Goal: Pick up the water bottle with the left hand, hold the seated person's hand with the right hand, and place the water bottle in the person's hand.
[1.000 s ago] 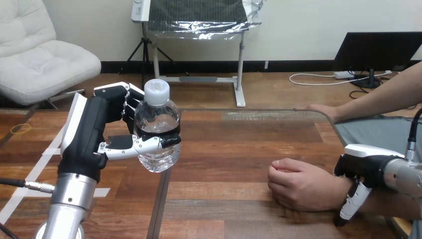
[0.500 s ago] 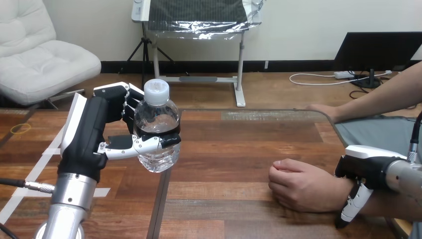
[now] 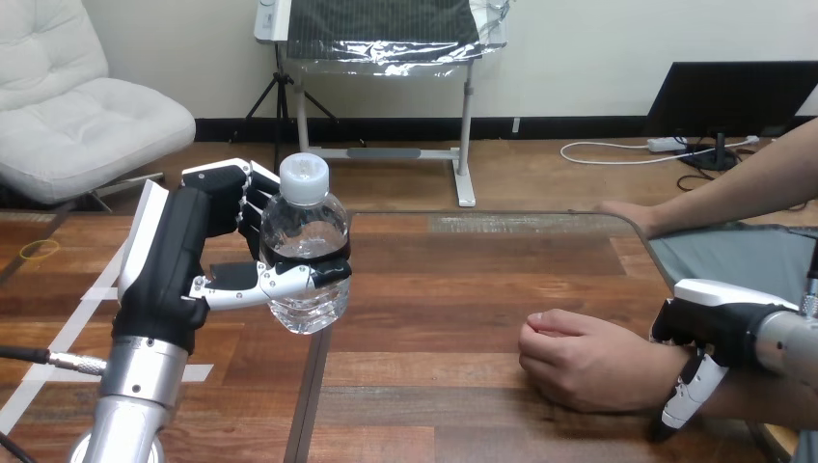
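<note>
Barely anything has shifted in the last second. My right hand [image 3: 719, 313] has slid a touch toward the view's right edge, and the bottle sits where it was.

My left hand [image 3: 188, 265] is up over the left part of the wooden bench [image 3: 463, 289]. Its fingers [image 3: 236, 193] and thumb are wrapped round the small clear plastic water bottle [image 3: 304, 246], which is upright and lifted off the wood, with its white screw cap [image 3: 304, 177] on top. The thumb crosses the front of the bottle's lower half and the fingers curl in behind it.

Over on the right, the person's nearer hand [image 3: 584, 362] rests on the bench, curled into a loose fist with its knuckles turned toward the bottle, so the folded fingers cover the palm. My right hand lies over that wrist, white shell up. I cannot tell whether it is closed on the wrist or only lying there.

Bottle and fist are well apart, and a dark seam in the bench [image 3: 313, 386] runs below the bottle. The person's other hand [image 3: 622, 212] rests flat at the bench's far edge. A yellow rubber band [image 3: 39, 249] lies at the far left, and strips of white tape [image 3: 82, 323] run beside my left forearm.
</note>
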